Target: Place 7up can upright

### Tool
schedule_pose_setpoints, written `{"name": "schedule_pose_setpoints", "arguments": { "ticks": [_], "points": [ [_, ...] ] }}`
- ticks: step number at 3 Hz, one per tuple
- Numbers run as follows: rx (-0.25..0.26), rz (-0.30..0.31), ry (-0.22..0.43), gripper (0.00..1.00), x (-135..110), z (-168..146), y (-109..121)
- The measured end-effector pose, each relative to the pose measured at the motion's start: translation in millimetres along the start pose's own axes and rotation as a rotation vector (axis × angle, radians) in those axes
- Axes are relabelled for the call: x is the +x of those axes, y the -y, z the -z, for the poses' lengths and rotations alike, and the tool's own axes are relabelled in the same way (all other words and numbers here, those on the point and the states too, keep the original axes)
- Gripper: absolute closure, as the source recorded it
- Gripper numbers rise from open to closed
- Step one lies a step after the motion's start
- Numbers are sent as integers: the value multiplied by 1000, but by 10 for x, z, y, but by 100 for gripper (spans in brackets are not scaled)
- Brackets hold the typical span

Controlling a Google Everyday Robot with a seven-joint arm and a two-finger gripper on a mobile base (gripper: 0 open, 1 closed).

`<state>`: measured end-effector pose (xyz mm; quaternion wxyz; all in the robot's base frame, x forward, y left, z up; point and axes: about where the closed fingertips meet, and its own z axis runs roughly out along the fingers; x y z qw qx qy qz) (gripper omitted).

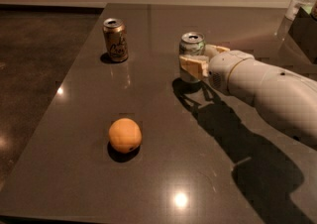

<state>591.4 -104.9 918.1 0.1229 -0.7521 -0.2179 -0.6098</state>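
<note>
The 7up can [191, 44], silvery with a green label and an open silver top, stands upright on the dark table [163, 168] right of centre. My gripper [194, 57] comes in from the right on a white arm [267, 86]. It is about half open and opening around the can: one tan finger [193, 65] crosses the can's front and the other [218, 48] shows behind it. The can's base is at the table surface, above its shadow; contact cannot be told.
A gold-brown can [115, 39] with dark script stands upright at the back left. An orange [125, 135] lies at the front left. A clear plastic bottle [300, 1] and a dark box [304, 32] stand at the far right. The table's left edge drops to a dark floor.
</note>
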Motion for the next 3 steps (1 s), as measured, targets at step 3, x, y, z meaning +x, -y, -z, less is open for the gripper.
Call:
{"name": "schedule_pose_setpoints", "arguments": {
  "ticks": [3],
  "points": [
    [-22,-72,-18,0,-38,-45,-26]
  ]
}}
